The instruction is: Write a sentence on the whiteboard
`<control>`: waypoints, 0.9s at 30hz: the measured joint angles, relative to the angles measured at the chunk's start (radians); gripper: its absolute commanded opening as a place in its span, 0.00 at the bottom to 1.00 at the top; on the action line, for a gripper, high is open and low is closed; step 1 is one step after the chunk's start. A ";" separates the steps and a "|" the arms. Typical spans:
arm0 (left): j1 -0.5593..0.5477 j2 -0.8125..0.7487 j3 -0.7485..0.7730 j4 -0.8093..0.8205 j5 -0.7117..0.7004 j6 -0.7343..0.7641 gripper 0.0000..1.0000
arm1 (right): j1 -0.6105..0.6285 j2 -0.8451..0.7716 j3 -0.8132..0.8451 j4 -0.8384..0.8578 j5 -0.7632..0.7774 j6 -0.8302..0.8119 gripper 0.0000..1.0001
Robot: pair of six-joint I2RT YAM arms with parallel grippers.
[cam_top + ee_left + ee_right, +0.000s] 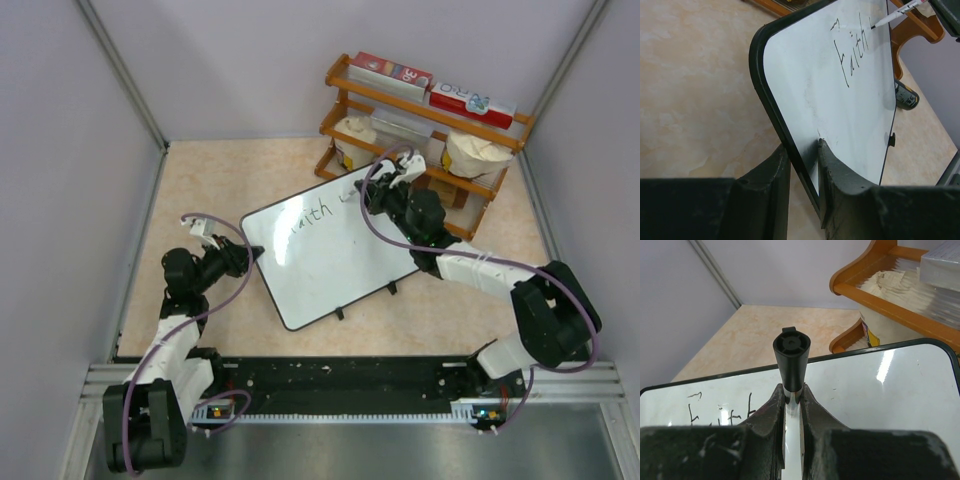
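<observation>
You're well into this one, I'd say. Your right gripper (791, 396) is squeezing tight around the marker (791, 357). Your left gripper (802, 150) is pinching the whiteboard (330, 265) by the black rim on its left side, one finger on each face.

The board is sitting in the middle of the table (200, 180), turned at an angle, with its far corner just beside the wooden shelf (440, 110). The sentence (847, 52) is reading "Faith" plus one short upright stroke. So you're looking at one word done and the second only starting, and as far as I can judge the whole rest of the line is waiting.

The left wrist view is giving you the best bit: the marker tip sitting right at the bottom of that last stroke. The top view is showing that spot just beside your right gripper. The right wrist view is only showing the marker's butt end and a scrap of writing at bottom left, not the tip.
</observation>
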 measured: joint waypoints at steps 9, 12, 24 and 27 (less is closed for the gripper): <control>0.000 0.000 0.000 0.000 0.000 0.000 0.00 | 0.000 -0.027 -0.042 0.011 -0.001 0.006 0.00; 0.000 0.001 0.000 0.000 0.000 0.000 0.00 | 0.000 -0.035 -0.047 0.007 -0.001 0.007 0.00; 0.000 0.001 0.000 0.001 0.001 0.007 0.00 | 0.000 -0.080 -0.032 -0.005 -0.013 0.016 0.00; 0.000 0.001 0.000 0.001 0.001 0.007 0.00 | 0.000 -0.078 0.011 -0.021 -0.013 0.015 0.00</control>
